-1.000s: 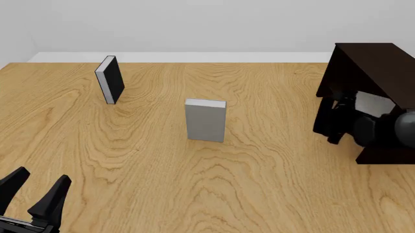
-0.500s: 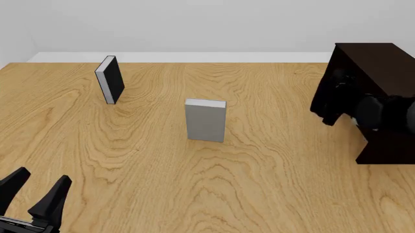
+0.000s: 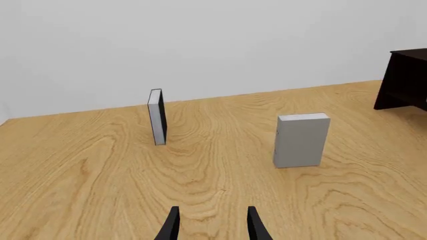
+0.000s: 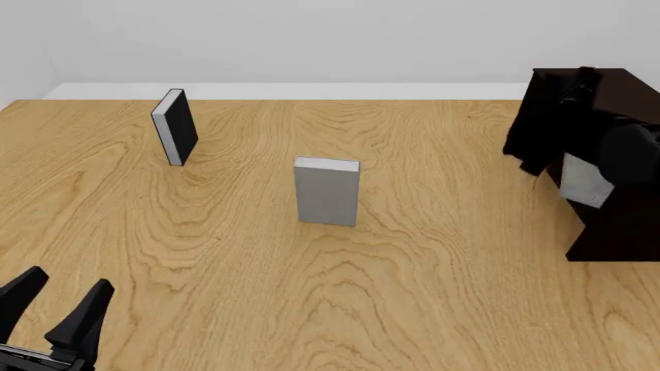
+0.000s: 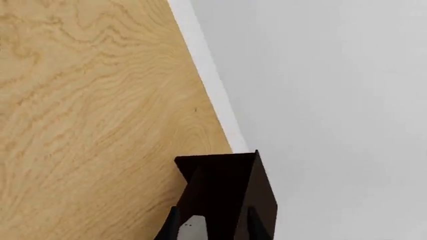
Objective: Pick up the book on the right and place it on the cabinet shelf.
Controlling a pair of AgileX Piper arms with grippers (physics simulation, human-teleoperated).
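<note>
Three books are in view, and the book (image 4: pixel 585 182) that matters is the light-grey one resting on the cabinet (image 4: pixel 608 100) shelf, up off the surface (image 4: pixel 413 255). The right hand (image 4: pixel 577 174) is open and has let go of it; in the right wrist view a pale sliver of the book (image 5: pixel 193 227) sits between the two dark fingers (image 5: pixel 171 225), with the cabinet (image 5: pixel 230 190) straight ahead.

Well apart from it, near the middle of the surface, the other grey book (image 4: pixel 327 191) stands upright, touched by no hand. Farther back and to the left, the black-covered book (image 4: pixel 175 127) also stands upright, its white page edges facing the camera.

At the near left corner, the left hand (image 4: pixel 52 309) hovers over the bare surface with its fingers spread, holding nothing; its wrist view shows both standing books beyond the fingertips (image 3: pixel 172 227).
</note>
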